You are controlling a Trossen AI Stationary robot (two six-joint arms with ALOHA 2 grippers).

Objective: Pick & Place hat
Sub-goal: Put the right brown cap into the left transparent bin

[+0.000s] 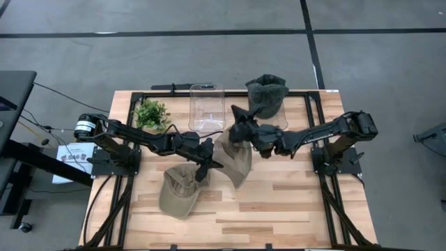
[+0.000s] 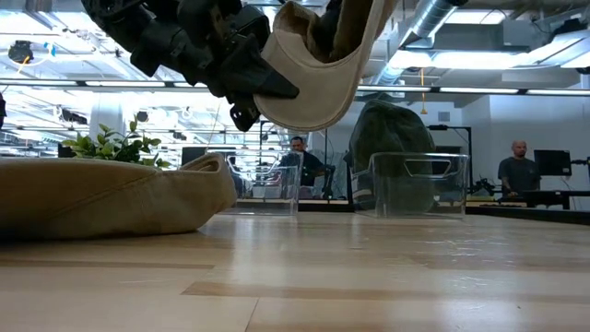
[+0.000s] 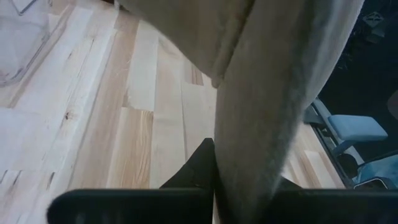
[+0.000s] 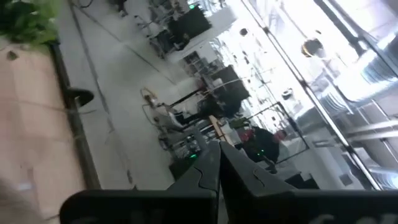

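Light wooden plank table (image 1: 279, 202) carries all items; inspection runs from its left side to its right. A small green leafy plant (image 1: 151, 113) stands near the far left corner. The left arm reaches from its base at the left edge toward the centre, and the left gripper (image 1: 205, 165) has its fingers closed on the edge of a khaki fabric cap (image 1: 235, 159); the left wrist view shows the tan cloth (image 3: 273, 93) pinched between the two dark fingers (image 3: 193, 174). This cap is lifted clear of the table near the centre, as the low view confirms, where it hangs (image 2: 313, 78) above the wood with open space beneath it. A second khaki cap (image 1: 179, 190) lies flat on the table, toward the near side and just left of the raised one. A clear plastic bin (image 1: 207, 107) stands at the far edge, left of centre. The right gripper (image 1: 240, 124) sits just above the raised cap's far end, its fingers pressed fully together; whether it touches the cloth cannot be told. A second clear bin (image 1: 277, 115) at the far edge holds a dark green hat (image 1: 267, 94). People are visible in the room beyond the table in the low view.
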